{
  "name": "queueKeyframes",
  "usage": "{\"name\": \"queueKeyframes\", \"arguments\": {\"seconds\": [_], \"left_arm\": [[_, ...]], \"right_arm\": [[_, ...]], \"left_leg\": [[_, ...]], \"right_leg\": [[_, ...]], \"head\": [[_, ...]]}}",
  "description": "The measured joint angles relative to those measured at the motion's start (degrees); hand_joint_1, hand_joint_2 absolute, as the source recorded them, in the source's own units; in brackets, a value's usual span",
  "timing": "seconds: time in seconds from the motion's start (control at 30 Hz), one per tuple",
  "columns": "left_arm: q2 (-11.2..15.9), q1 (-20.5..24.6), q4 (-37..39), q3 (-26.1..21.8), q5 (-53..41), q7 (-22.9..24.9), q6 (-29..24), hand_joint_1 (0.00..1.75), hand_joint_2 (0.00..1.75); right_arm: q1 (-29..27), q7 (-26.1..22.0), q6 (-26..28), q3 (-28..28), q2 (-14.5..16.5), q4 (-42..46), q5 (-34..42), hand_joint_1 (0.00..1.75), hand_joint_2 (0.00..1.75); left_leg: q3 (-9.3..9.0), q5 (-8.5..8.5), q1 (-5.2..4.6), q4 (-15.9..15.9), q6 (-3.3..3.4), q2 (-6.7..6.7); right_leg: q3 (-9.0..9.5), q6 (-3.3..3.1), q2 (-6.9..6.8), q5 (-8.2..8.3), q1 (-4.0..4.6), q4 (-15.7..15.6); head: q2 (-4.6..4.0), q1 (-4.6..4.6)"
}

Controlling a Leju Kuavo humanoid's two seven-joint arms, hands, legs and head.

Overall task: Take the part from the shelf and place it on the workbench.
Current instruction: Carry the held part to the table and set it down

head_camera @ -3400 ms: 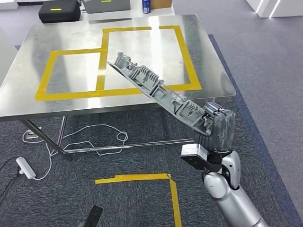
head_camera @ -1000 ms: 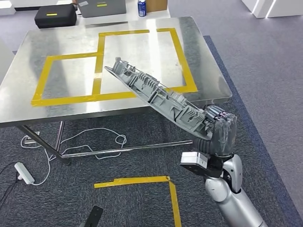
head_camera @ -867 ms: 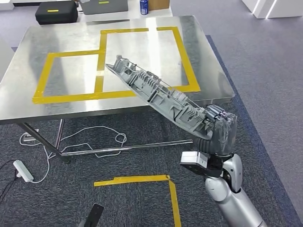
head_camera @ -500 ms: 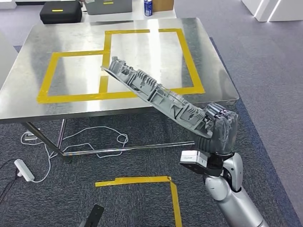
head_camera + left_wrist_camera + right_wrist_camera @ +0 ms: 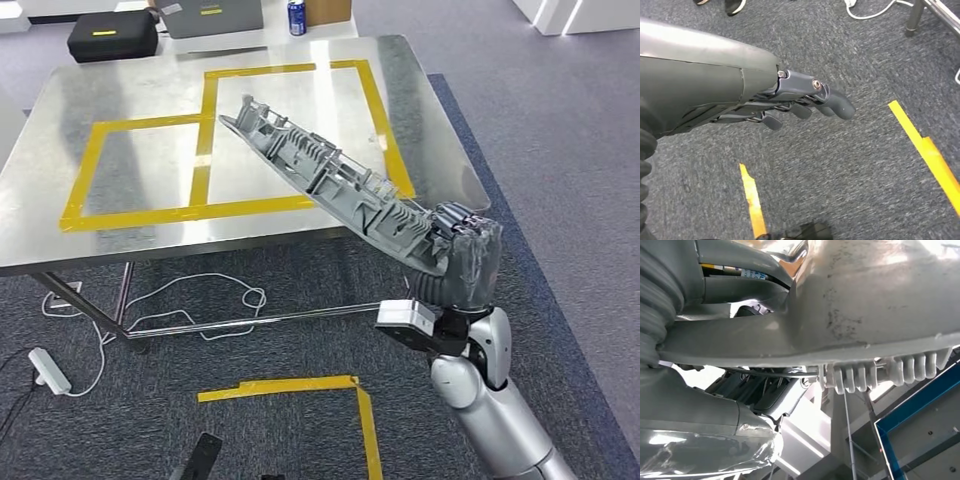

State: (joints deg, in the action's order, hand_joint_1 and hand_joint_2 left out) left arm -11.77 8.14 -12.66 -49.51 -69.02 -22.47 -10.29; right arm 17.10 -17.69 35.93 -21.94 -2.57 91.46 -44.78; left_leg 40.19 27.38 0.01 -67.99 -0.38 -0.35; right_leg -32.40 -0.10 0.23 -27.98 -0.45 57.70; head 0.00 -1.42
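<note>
Steel counter (image 5: 90,230) ahead, yellow-taped squares; right hand (image 5: 462,262) grips long grey part (image 5: 332,185) at one end. Left hand (image 5: 806,102) empty, fingers loosely extended. Lower part flat inside tape.

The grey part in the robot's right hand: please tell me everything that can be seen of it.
The grey part is long and narrow and looks like moulded plastic, with many ribs and small clips along its upper face; the right wrist view shows a smooth, slightly scuffed underside. The right hand grips its near end. It slants up and away to the left, its far end in front of the yellow-taped steel workbench; whether it touches the workbench cannot be told.
</note>
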Motion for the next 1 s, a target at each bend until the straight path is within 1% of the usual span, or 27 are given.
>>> {"name": "queueKeyframes", "arguments": {"seconds": [0.03, 0.07, 0.1, 0.17, 0.23, 0.27, 0.3, 0.33, 0.37, 0.4, 0.43, 0.47, 0.5, 0.53, 0.57, 0.6, 0.63, 0.7, 0.73, 0.77, 0.8, 0.87, 0.9, 0.93, 0.97, 1.0], "left_arm": [[0.02, 0.03, 0.0, 0.02, 0.0, 0.0, 0.0, 0.0, 1.75], [0.02, 0.08, 0.0, 0.05, 0.0, 0.0, 0.01, 0.0, 1.75], [0.03, 0.13, 0.0, 0.08, 0.0, 0.0, 0.01, 0.0, 1.75], [0.02, 0.14, 0.0, 0.21, 0.0, 0.0, 0.02, 0.0, 1.75], [0.01, 0.12, 0.0, 0.37, 0.0, 0.0, 0.02, 0.0, 1.75], [-0.01, 0.18, 0.0, 0.43, 0.0, 0.0, 0.03, 0.0, 1.75], [-0.02, 0.25, 0.0, 0.46, 0.0, 0.0, 0.03, 0.0, 1.75], [-0.03, 0.3, 0.0, 0.49, 0.0, 0.0, 0.04, 0.0, 1.75], [-0.03, 0.31, 0.0, 0.5, 0.01, 0.0, 0.04, 0.0, 1.75], [-0.03, 0.28, 0.0, 0.5, 0.01, 0.0, 0.05, 0.0, 1.75], [-0.03, 0.25, 0.0, 0.5, 0.02, 0.0, 0.06, 0.0, 1.75], [-0.04, 0.24, 0.0, 0.51, 0.02, 0.0, 0.07, 0.0, 1.75], [-0.07, 0.24, 0.0, 0.51, 0.02, 0.0, 0.09, 0.0, 1.75], [-0.08, 0.25, 0.0, 0.52, 0.02, 0.0, 0.1, 0.0, 1.75], [-0.1, 0.26, 0.0, 0.52, 0.02, 0.01, 0.1, 0.0, 1.75], [-0.1, 0.27, 0.0, 0.52, 0.02, 0.01, 0.11, 0.0, 1.75], [-0.09, 0.26, 0.0, 0.52, 0.02, 0.02, 0.11, 0.0, 1.75], [-0.09, 0.23, 0.0, 0.52, 0.02, 0.04, 0.11, 0.0, 1.75], [-0.1, 0.24, 0.0, 0.53, 0.02, 0.04, 0.1, 0.0, 1.75], [-0.09, 0.26, 0.0, 0.54, 0.02, 0.04, 0.1, 0.0, 1.75], [-0.08, 0.27, 0.0, 0.54, 0.02, 0.04, 0.1, 0.0, 1.75], [-0.06, 0.21, 0.0, 0.55, 0.02, 0.04, 0.1, 0.0, 1.75], [-0.05, 0.16, 0.0, 0.55, 0.02, 0.04, 0.1, 0.0, 1.75], [-0.04, 0.14, 0.0, 0.55, 0.02, 0.04, 0.1, 0.0, 1.75], [-0.03, 0.14, 0.0, 0.55, 0.02, 0.04, 0.09, 0.0, 1.75], [-0.02, 0.17, 0.0, 0.56, 0.02, 0.04, 0.09, 0.0, 1.75]], "right_arm": [[0.08, 0.01, 0.01, 0.0, 0.04, -0.07, -0.03, 1.75, 1.75], [0.19, 0.02, 0.01, -0.01, 0.09, -0.12, -0.06, 1.75, 1.75], [0.33, 0.04, 0.01, -0.03, 0.14, -0.15, -0.09, 1.75, 1.75], [0.52, 0.1, 0.02, -0.11, 0.19, -0.23, -0.17, 1.75, 1.75], [0.62, 0.13, 0.03, -0.21, 0.2, -0.29, -0.24, 1.75, 1.75], [0.71, 0.14, 0.04, -0.26, 0.21, -0.31, -0.26, 1.75, 1.75], [0.78, 0.14, 0.04, -0.29, 0.21, -0.33, -0.26, 1.75, 1.75], [0.83, 0.14, 0.05, -0.33, 0.21, -0.36, -0.26, 1.75, 1.75], [0.81, 0.15, 0.05, -0.37, 0.2, -0.43, -0.27, 1.75, 1.75], [0.75, 0.2, 0.05, -0.42, 0.2, -0.54, -0.28, 1.75, 1.75], [0.72, 0.27, 0.05, -0.48, 0.2, -0.66, -0.3, 1.75, 1.75], [0.71, 0.36, 0.05, -0.52, 0.19, -0.77, -0.32, 1.75, 1.75], [0.75, 0.43, 0.05, -0.57, 0.2, -0.84, -0.34, 1.75, 1.75], [0.84, 0.48, 0.05, -0.6, 0.2, -0.87, -0.35, 1.75, 1.75], [0.96, 0.49, 0.05, -0.62, 0.22, -0.9, -0.36, 1.75, 1.75], [1.06, 0.5, 0.05, -0.64, 0.24, -0.92, -0.36, 1.75, 1.75], [1.13, 0.51, 0.05, -0.66, 0.25, -0.96, -0.37, 1.75, 1.75], [1.11, 0.56, 0.05, -0.68, 0.26, -1.07, -0.38, 1.75, 1.75], [1.13, 0.57, 0.05, -0.69, 0.26, -1.11, -0.4, 1.75, 1.75], [1.17, 0.57, 0.05, -0.69, 0.27, -1.14, -0.41, 1.75, 1.75], [1.22, 0.57, 0.05, -0.7, 0.28, -1.15, -0.43, 1.75, 1.75], [1.29, 0.6, 0.04, -0.72, 0.29, -1.2, -0.43, 1.75, 1.75], [1.29, 0.67, 0.03, -0.73, 0.3, -1.28, -0.44, 1.75, 1.75], [1.28, 0.75, 0.03, -0.74, 0.3, -1.39, -0.44, 1.75, 1.75], [1.27, 0.83, 0.03, -0.75, 0.3, -1.49, -0.44, 1.75, 1.75], [1.28, 0.89, 0.03, -0.76, 0.3, -1.57, -0.44, 1.75, 1.75]], "left_leg": [[-1.43, -1.89, -0.07, 3.4, 0.22, -0.01], [-2.7, -2.9, -0.12, 6.34, 0.49, -0.02], [-3.4, -3.1, -0.19, 8.05, 0.74, -0.04], [-3.76, -2.41, -0.22, 9.1, 1.19, -0.1], [-4.02, -2.36, 0.02, 9.48, 1.67, -0.12], [-4.2, -2.34, 0.16, 9.68, 1.94, -0.11], [-4.34, -2.28, 0.22, 9.75, 2.15, -0.09], [-4.37, -2.19, 0.21, 9.74, 2.34, -0.06], [-4.4, -2.12, 0.2, 9.72, 2.46, -0.05], [-4.46, -2.04, 0.19, 9.71, 2.53, -0.04], [-4.55, -1.96, 0.18, 9.69, 2.57, -0.05], [-4.69, -1.86, 0.19, 9.67, 2.53, -0.09], [-4.87, -1.74, 0.2, 9.65, 2.41, -0.15], [-4.99, -1.59, 0.1, 9.59, 2.21, -0.21], [-5.03, -1.47, -0.01, 9.49, 1.95, -0.26], [-5.01, -1.42, -0.11, 9.44, 1.66, -0.29], [-4.95, -1.42, -0.19, 9.43, 1.38, -0.28], [-4.92, -1.36, -0.11, 9.38, 0.85, -0.22], [-4.73, -0.87, -0.07, 8.82, 0.58, -0.18], [-4.15, 0.14, -0.02, 7.41, 0.29, -0.15], [-3.06, 1.68, 0.04, 4.9, 0.04, -0.12], [0.1, 4.92, 0.12, -1.87, -0.31, -0.1], [1.38, 5.71, 0.13, -4.47, -0.38, -0.1], [1.92, 5.48, 0.13, -5.46, -0.38, -0.1], [1.52, 4.25, 0.13, -4.49, -0.3, -0.1], [0.2, 2.29, 0.13, -1.69, -0.13, -0.1]], "right_leg": [[0.28, 0.21, 0.07, -0.27, 0.11, 0.07], [0.37, 0.43, 0.14, -0.5, 0.2, 0.14], [0.3, 0.69, 0.19, -0.65, 0.29, 0.21], [0.09, 1.23, 0.18, -0.77, 0.34, 0.15], [-0.34, 1.86, 0.08, -1.57, 0.3, 0.93], [-1.3, 2.17, 0.06, -2.59, 0.29, 2.81], [-2.94, 2.41, 0.04, -3.99, 0.23, 5.87], [-5.15, 2.63, 0.03, -5.52, 0.2, 9.87], [-7.4, 2.78, 0.02, -6.67, 0.16, 13.69], [-9.04, 2.9, 0.02, -6.96, 0.13, 16.12], [-9.73, 2.95, 0.01, -6.19, 0.08, 16.57], [-9.2, 2.93, -0.01, -4.36, 0.01, 14.61], [-7.73, 2.88, -0.06, -2.01, -0.07, 10.96], [-5.9, 2.78, -0.13, -0.16, -0.09, 6.98], [-4.26, 2.6, -0.15, 1.06, -0.09, 3.63], [-3.23, 2.39, -0.16, 1.53, -0.04, 1.59], [-2.78, 2.11, -0.09, 1.4, 0.05, 0.86], [-2.68, 1.43, 0.03, 1.52, 0.05, 0.59], [-2.59, 1.1, 0.03, 1.6, -0.01, 0.47], [-2.48, 0.76, -0.01, 1.68, -0.1, 0.33], [-2.38, 0.49, -0.06, 1.71, -0.17, 0.23], [-2.35, 0.19, -0.09, 1.65, -0.09, 0.24], [-2.34, 0.16, -0.08, 1.63, -0.06, 0.25], [-2.32, 0.15, -0.05, 1.62, -0.04, 0.26], [-2.29, 0.16, 0.0, 1.61, -0.04, 0.26], [-2.21, 0.18, 0.05, 1.6, -0.03, 0.27]], "head": [[0.0, -0.01], [0.0, -0.01], [0.0, -0.03], [0.0, -0.03], [0.0, -0.13], [0.0, -0.21], [0.0, -0.29], [0.0, -0.35], [0.0, -0.34], [0.0, -0.33], [0.0, -0.35], [0.0, -0.35], [0.0, -0.36], [0.0, -0.35], [0.0, -0.33], [0.0, -0.29], [0.0, -0.26], [0.0, -0.24], [0.0, -0.19], [0.0, -0.1], [0.0, -0.03], [0.0, 0.08], [0.0, 0.06], [0.0, 0.07], [0.0, 0.07], [0.0, 0.07]]}}
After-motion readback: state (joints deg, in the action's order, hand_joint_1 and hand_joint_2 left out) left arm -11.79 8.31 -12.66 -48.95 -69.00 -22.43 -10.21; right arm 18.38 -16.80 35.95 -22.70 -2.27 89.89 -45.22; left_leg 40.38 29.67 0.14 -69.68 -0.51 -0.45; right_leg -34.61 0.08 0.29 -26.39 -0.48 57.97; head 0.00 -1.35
